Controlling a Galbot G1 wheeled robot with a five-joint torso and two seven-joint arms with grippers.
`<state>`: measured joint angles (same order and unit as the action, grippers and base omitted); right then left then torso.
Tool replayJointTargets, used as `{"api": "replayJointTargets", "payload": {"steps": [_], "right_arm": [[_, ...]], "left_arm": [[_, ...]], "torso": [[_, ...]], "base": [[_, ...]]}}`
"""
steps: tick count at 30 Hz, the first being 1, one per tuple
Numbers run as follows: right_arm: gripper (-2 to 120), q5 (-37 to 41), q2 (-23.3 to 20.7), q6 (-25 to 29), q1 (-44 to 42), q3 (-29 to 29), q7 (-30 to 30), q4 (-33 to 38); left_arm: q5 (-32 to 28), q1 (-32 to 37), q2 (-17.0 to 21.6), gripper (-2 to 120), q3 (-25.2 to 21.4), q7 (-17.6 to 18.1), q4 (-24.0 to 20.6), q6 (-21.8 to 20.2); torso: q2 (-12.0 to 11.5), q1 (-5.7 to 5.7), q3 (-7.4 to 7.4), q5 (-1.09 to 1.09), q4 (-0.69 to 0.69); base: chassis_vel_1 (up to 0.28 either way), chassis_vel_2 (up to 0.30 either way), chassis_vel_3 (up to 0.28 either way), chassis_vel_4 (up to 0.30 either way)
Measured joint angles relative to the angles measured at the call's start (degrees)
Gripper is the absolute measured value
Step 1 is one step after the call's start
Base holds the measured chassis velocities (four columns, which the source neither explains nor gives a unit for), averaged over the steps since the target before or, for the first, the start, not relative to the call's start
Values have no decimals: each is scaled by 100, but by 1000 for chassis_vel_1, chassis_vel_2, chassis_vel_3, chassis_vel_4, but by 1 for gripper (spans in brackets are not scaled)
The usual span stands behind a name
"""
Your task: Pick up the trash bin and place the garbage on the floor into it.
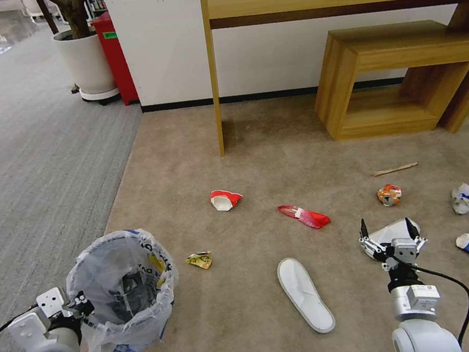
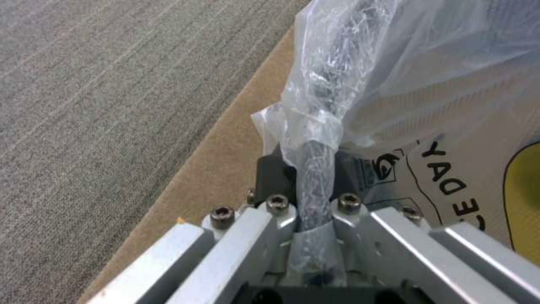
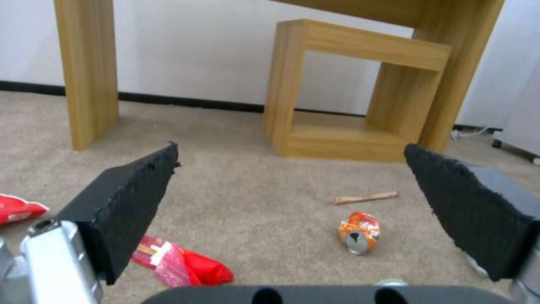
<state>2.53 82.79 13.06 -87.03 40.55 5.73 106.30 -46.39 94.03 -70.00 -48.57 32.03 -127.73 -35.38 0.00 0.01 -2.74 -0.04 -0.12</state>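
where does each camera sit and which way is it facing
Head view: on the head, looking forward and down at the littered carpet; both arms show, left claw at the trash bin, right claw open.
Left wrist view: on the left wrist, facing along its claw shut on the bin's bagged rim.
Right wrist view: on the right wrist, facing the wooden desk between open fingers.
Shared by head and right wrist views: the crushed orange can.
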Motion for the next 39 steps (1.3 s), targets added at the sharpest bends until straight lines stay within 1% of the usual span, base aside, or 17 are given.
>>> {"api": "replayJointTargets", "payload": {"steps": [9,20,39], "right_arm": [[100,20,-13,10,-19,-36,-7,-10],[100,23,17,24,-40,-36,-48,7],[100,-60,86,20,-134,-133,-111,59]], "left_arm": [[-220,-129,143,0,-67,51,88,-31],[-318,-209,297,0,-68,59,139,-39],[-325,-276,327,0,-13,32,164,-35]], "torso": [[0,0,0,-1,0],[0,0,0,0,0],[0,0,0,0,0]], "base": [[0,0,0,0],[0,0,0,0],[0,0,0,0]]}}
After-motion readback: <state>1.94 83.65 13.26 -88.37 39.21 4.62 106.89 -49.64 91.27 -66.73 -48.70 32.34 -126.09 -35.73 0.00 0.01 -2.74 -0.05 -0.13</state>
